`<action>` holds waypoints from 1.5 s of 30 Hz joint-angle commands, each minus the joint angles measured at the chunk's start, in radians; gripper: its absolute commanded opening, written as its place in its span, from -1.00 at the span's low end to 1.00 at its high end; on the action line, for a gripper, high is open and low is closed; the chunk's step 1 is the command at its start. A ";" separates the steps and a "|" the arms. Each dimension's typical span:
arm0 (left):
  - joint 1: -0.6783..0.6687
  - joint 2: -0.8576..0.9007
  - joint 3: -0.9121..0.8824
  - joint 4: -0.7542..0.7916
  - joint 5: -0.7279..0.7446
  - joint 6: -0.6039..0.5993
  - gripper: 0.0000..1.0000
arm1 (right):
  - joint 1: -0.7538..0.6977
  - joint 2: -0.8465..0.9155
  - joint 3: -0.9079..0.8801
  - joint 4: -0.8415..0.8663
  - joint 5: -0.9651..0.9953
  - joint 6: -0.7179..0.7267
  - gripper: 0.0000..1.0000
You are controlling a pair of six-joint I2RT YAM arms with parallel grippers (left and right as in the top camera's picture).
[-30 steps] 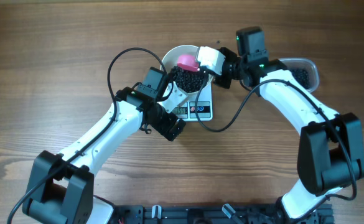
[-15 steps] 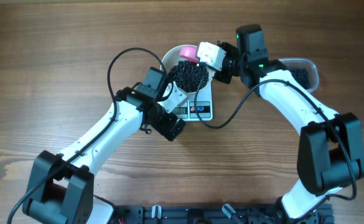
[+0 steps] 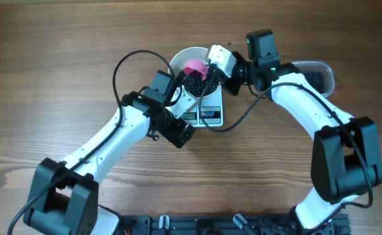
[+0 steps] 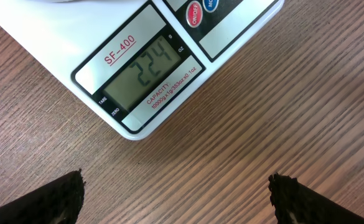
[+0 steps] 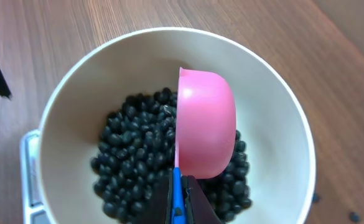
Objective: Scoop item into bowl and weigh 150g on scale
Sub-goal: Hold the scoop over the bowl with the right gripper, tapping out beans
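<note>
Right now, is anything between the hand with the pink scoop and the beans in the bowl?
No, nothing visible is in the way. The right hand holds the pink scoop tipped over the white bowl, directly above the black beans.

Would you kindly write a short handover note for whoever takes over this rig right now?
Left gripper open, empty, hovering before the scale.
Right gripper shut on the pink scoop, tipped over in the bowl.
The bowl sits on the scale, holding black beans; clear tub by the right arm.
Done: beans scooped in; display reads 224.
Left: that exceeds 150, so likely remove some; taring unknown.
</note>
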 commanded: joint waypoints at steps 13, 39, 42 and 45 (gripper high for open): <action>-0.001 -0.011 -0.006 0.003 0.009 -0.003 1.00 | -0.077 0.019 0.015 0.036 -0.364 0.418 -0.91; -0.001 -0.011 -0.006 0.003 0.009 -0.003 1.00 | -0.150 0.020 0.015 0.103 -0.341 0.331 -0.91; -0.001 -0.011 -0.006 0.003 0.009 -0.003 1.00 | -0.134 0.020 0.015 0.008 -0.263 0.245 -0.91; -0.001 -0.011 -0.006 0.003 0.009 -0.003 1.00 | -0.114 0.020 0.015 -0.008 -0.205 0.197 -0.91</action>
